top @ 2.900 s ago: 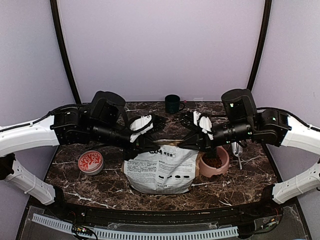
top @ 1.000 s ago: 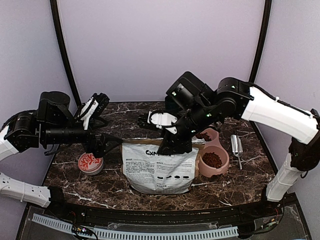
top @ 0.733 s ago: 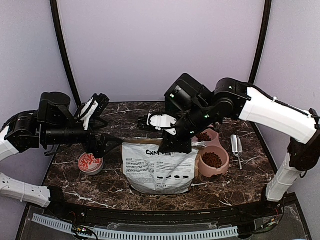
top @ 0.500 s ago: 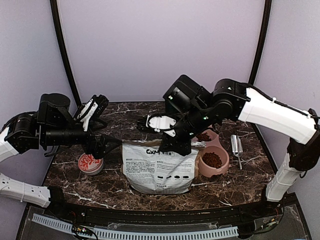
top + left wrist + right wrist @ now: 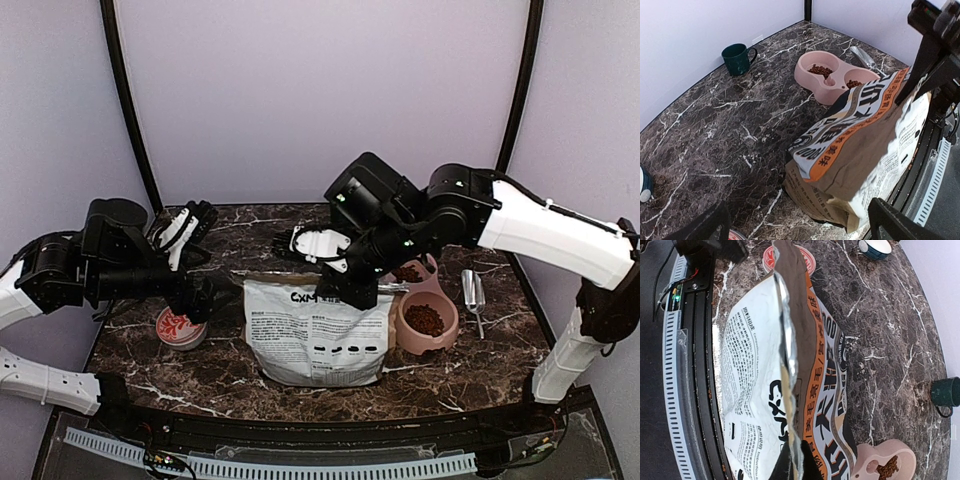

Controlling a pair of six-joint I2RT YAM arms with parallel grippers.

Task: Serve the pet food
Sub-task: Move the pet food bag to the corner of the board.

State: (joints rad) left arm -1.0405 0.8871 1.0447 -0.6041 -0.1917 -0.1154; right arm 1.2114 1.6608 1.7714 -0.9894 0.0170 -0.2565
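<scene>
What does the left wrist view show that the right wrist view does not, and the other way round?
Only the left wrist view: the metal scoop beside the pink bowl, and the open left claw. Only the right wrist view: the silver lining of the bag, seen along its top edge, which the right claw pinches shut. Both: the bag, the green mug, the pink bowl with pet food, the marble table.
</scene>
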